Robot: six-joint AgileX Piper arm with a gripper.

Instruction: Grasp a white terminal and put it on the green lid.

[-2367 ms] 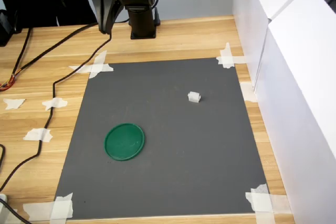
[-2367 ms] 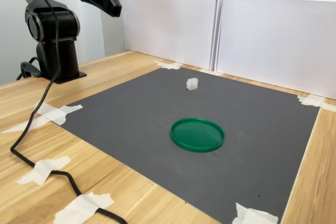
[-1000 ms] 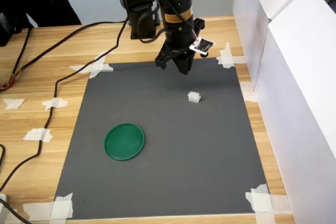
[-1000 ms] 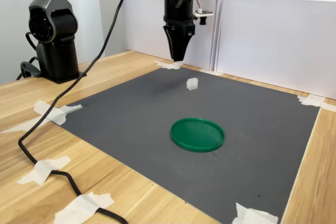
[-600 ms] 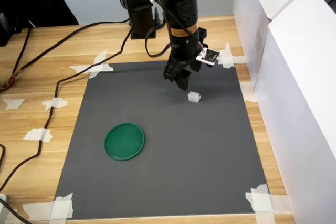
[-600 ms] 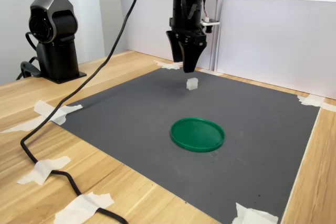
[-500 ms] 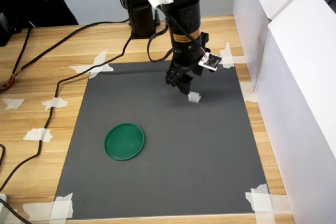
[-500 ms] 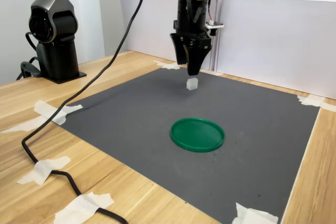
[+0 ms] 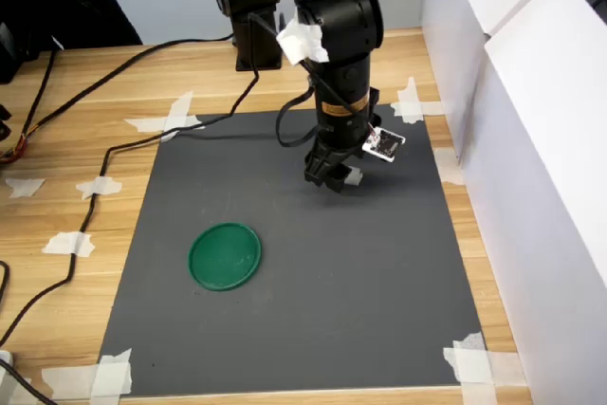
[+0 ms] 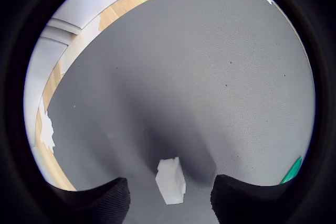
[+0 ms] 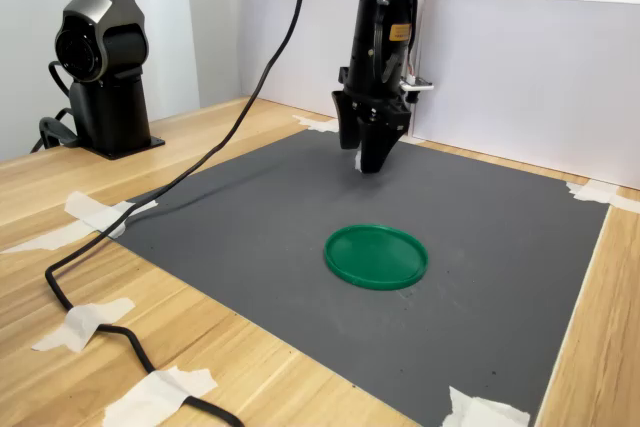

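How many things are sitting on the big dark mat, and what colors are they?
White: 1, the white terminal, lying between the open fingers of the gripper
Green: 1, the green lid
Total: 2 things on the dark mat

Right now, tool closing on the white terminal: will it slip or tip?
Likely rigid: the white terminal looks a blocky moulding. Probably light, so an off-centre pad may nudge it. It sits between the open tool pads, so tipping seems unlikely.

Pale wooden table (image 9: 85, 139) under a taped grey mat (image 9: 303, 310), white panels (image 11: 520, 77) alongside.
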